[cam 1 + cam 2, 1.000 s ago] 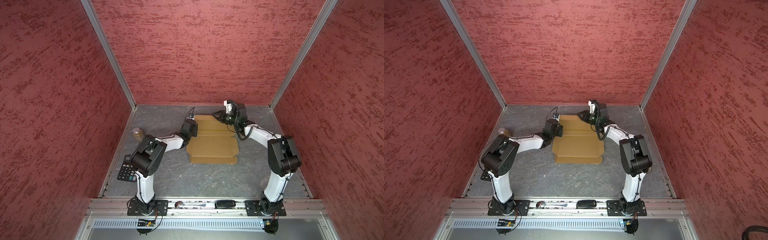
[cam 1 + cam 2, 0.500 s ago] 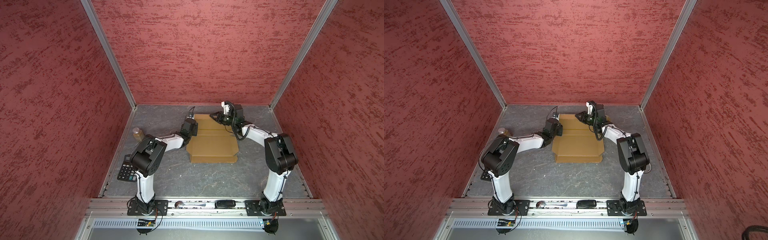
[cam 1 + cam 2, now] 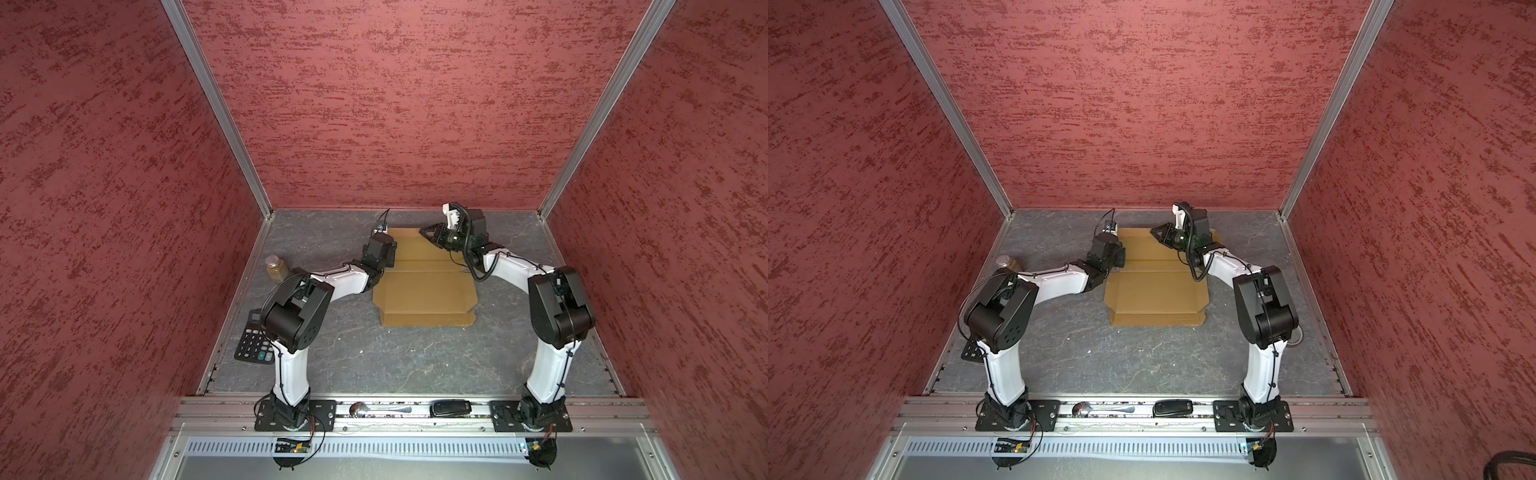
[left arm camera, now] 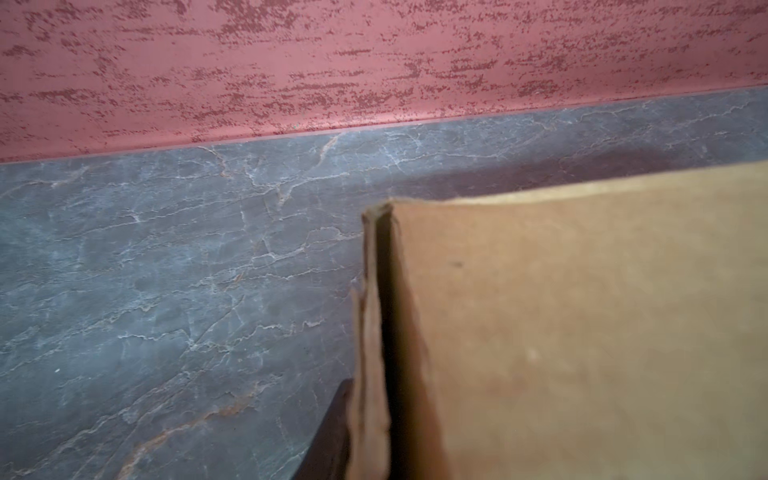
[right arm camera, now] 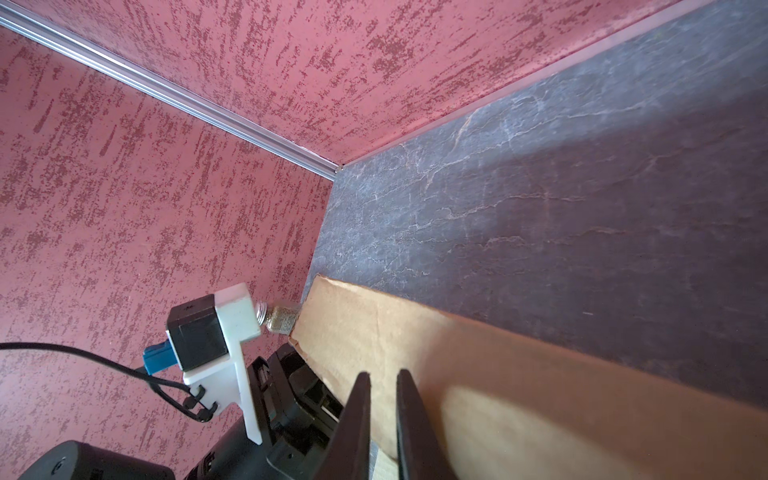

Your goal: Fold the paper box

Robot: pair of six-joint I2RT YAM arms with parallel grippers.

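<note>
The paper box [image 3: 424,286] [image 3: 1156,286] is a tan cardboard sheet lying at the back middle of the table, with its back flap raised. My left gripper [image 3: 390,242] sits at the sheet's back left edge. In the left wrist view one dark finger [image 4: 332,428] lies against the outside of an upturned side flap [image 4: 374,332], and the other finger is hidden behind the cardboard. My right gripper [image 3: 423,230] [image 5: 382,376] hovers over the back flap [image 5: 540,395], pointing left. Its jaws are almost together with only a thin slit and nothing between them.
A glass jar [image 3: 276,268] stands by the left wall and a black calculator [image 3: 255,345] lies nearer the front left. A spoon [image 3: 365,409] and a black remote-like object [image 3: 451,407] rest on the front rail. The back wall is close behind the box.
My right gripper has shifted slightly left over the back flap and its elbow has drawn inward. The left arm and the box stay in place.
</note>
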